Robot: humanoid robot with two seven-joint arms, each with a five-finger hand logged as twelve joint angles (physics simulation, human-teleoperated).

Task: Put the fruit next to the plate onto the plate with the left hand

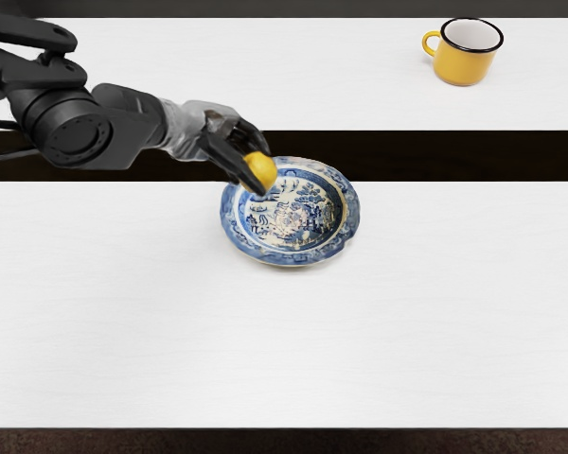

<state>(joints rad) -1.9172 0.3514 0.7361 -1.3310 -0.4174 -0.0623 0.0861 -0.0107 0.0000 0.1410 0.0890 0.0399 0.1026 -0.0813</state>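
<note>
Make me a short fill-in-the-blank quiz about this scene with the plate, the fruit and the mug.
1. The hand gripping the fruit belongs to the arm entering from the picture's ____ edge.
2. The plate is patterned in white and ____.
3. The mug stands on the far table, near the picture's top ____ corner.
Missing words: left, blue, right.

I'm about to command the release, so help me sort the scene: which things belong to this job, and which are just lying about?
In the job:
left hand, shut on the yellow fruit
blue-patterned plate

Lying about:
yellow mug, on the far table
</note>
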